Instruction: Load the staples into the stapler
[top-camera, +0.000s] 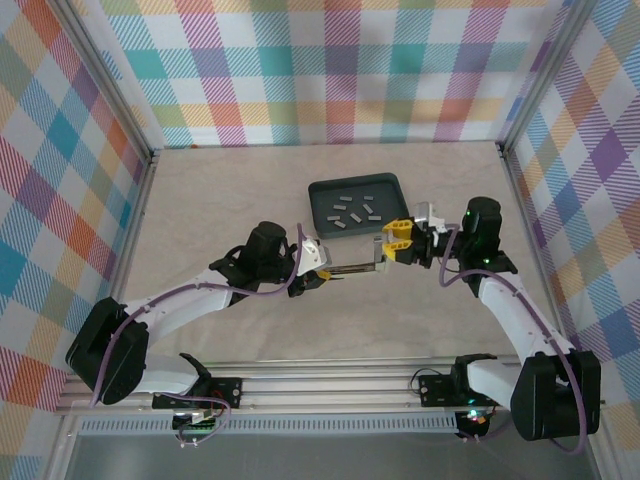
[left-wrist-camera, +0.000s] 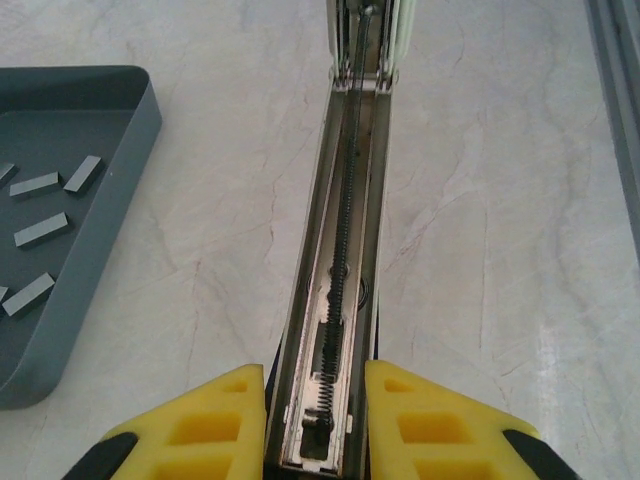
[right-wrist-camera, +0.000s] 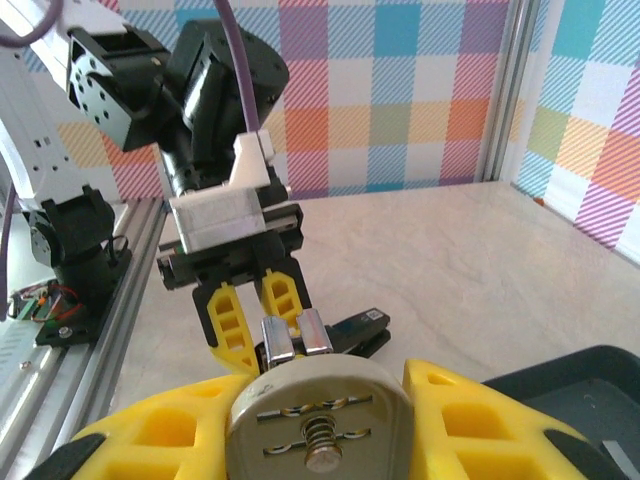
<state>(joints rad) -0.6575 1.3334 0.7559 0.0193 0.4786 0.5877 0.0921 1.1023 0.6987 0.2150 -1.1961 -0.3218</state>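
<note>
The stapler (left-wrist-camera: 345, 250) is held open, its channel empty, clamped at either end by the left gripper (left-wrist-camera: 318, 420) and right gripper (right-wrist-camera: 318, 430). The staples (top-camera: 350, 212) are seen in the tray (top-camera: 355, 179); none is loaded.

— Left arm (top-camera: 180, 296)?
— Stretched inward toward the middle, clamped the left gripper (left-wrist-camera: 315, 420) tight on one end of the stapler (left-wrist-camera: 345, 250).
— And the right arm (top-camera: 508, 302)?
— Bent at the elbow, pointed leftward, held the opposite end between the right gripper's (right-wrist-camera: 320, 425) yellow fingers (right-wrist-camera: 480, 420), faced the other wrist.
</note>
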